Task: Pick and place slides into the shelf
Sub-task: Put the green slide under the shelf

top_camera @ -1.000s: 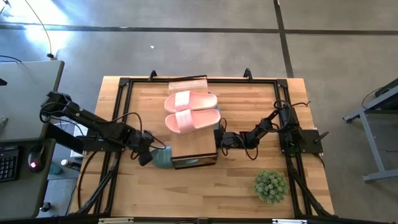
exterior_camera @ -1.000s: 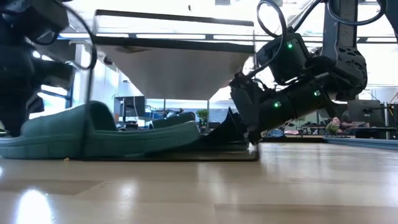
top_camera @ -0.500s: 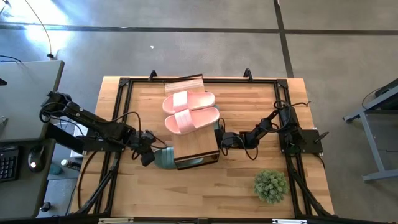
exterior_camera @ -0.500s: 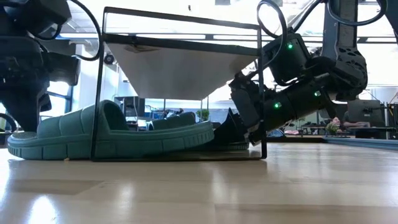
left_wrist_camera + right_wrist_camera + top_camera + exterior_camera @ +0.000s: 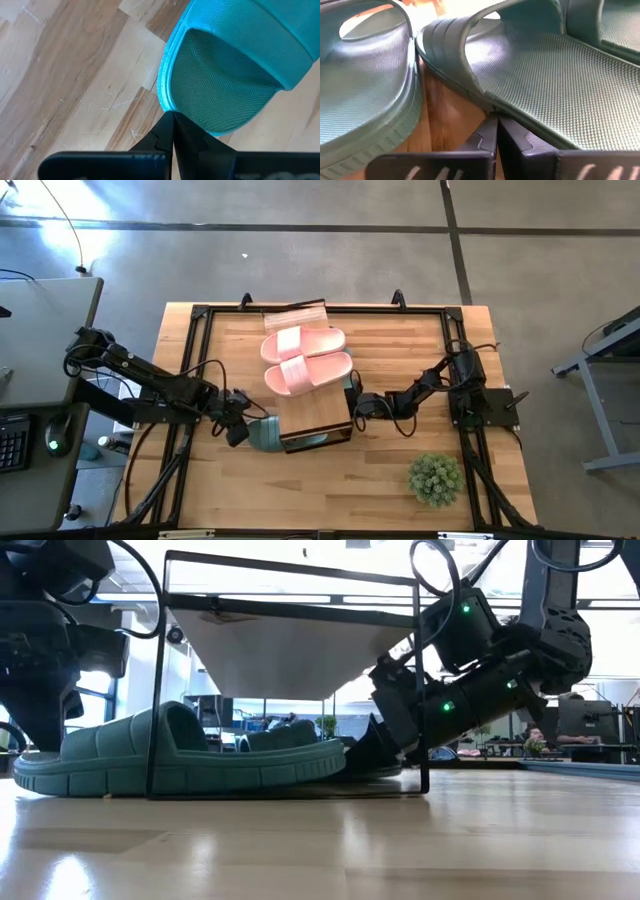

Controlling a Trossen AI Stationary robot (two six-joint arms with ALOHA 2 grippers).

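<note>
Left fingers [image 5: 172, 120] pressed together, tip touching green slide [image 5: 225, 85] toe; slide's long axis runs under shelf [image 5: 310, 420]; right fingers [image 5: 497, 122] pressed together at far end.

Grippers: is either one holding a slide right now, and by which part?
Nothing is held. The left gripper is shut, its tip against the toe of a green slide. The right gripper is shut, its tip at another green slide's edge under the shelf.
</note>
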